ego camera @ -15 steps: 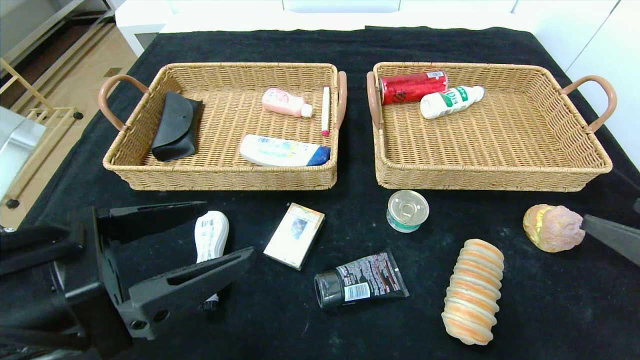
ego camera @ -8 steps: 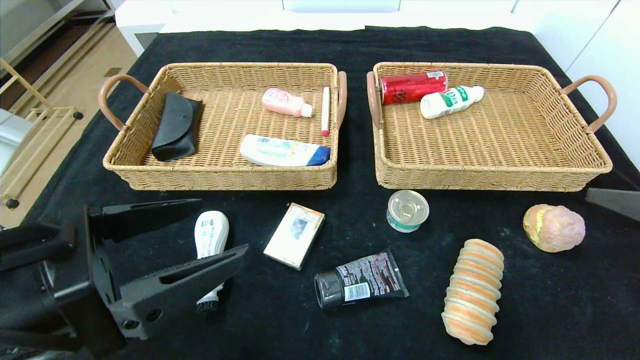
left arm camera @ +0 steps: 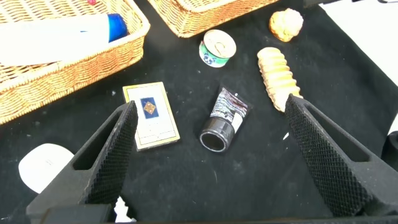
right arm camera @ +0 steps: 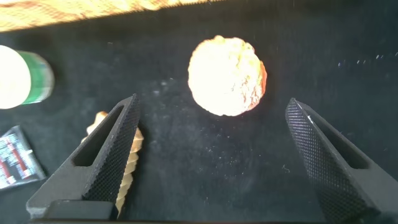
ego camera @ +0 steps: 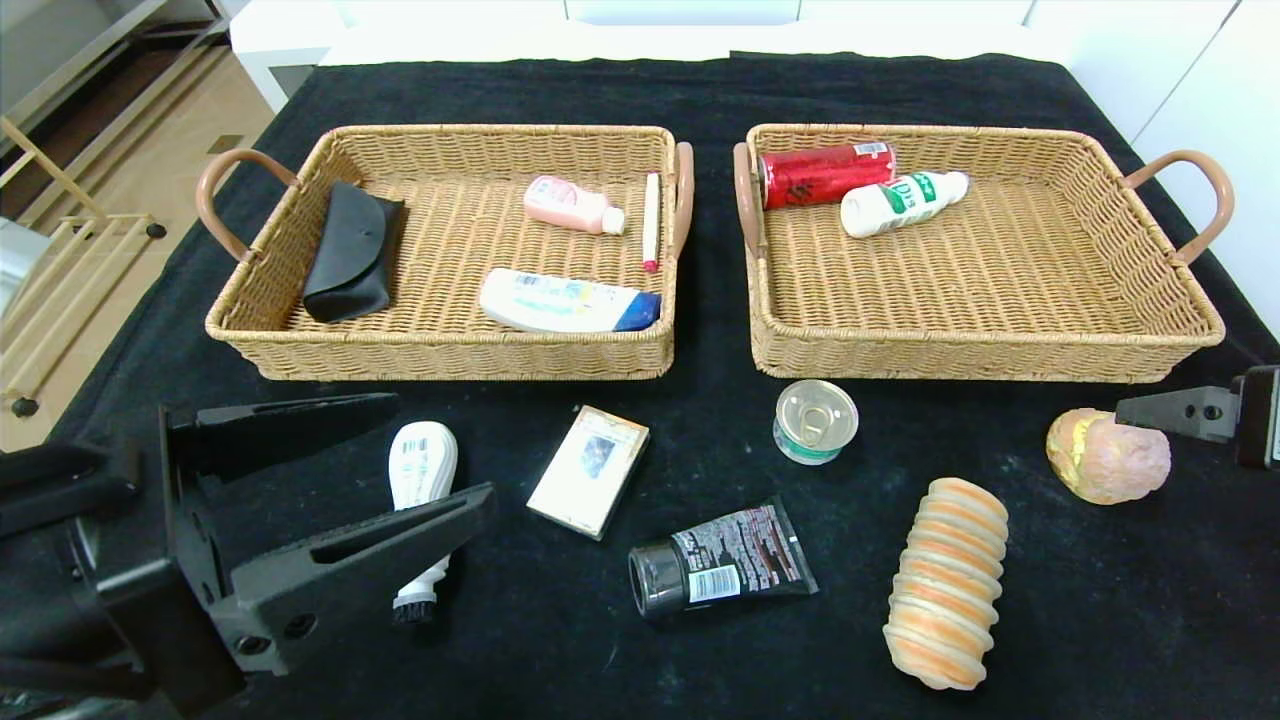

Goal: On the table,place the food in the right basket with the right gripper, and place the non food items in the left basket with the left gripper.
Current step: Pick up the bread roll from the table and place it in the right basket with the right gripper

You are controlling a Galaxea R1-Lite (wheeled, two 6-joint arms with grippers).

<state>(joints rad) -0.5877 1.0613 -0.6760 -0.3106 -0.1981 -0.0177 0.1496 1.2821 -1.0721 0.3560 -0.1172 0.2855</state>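
Black cloth covers the table [ego camera: 700, 90], with two wicker baskets side by side at the far half

Right gripper [right arm camera: 214, 155]: jaws wide apart, holding nothing. Over the last second it has swung in from the right edge and now sits just beside the round pinkish bun [ego camera: 1108, 456], which the right wrist view shows lying between the spread fingers but not yet touched. Judged: approach for a grasp is under way; descent and closing remain

Left gripper [ego camera: 320, 480]: jaws wide apart, empty, near the front left. It has stayed almost still, and the white brush [ego camera: 420, 490] lies on the cloth between its fingers in the head view; contact cannot be told

Loose food: bun; ridged bread roll [ego camera: 945, 583]; tin can [ego camera: 815, 421] just in front of the right basket [ego camera: 1150, 330]

Loose non-food: brush; small card box [ego camera: 589, 470]; black tube [ego camera: 720, 572]

Right basket holds: red can [ego camera: 822, 174], white bottle [ego camera: 900, 203]

Left basket [ego camera: 440, 358] holds: black case [ego camera: 350, 252], pink bottle [ego camera: 572, 205], pen [ego camera: 651, 220], white-and-blue tube [ego camera: 568, 302]

Progress, judged: roughly half sorted; six items left
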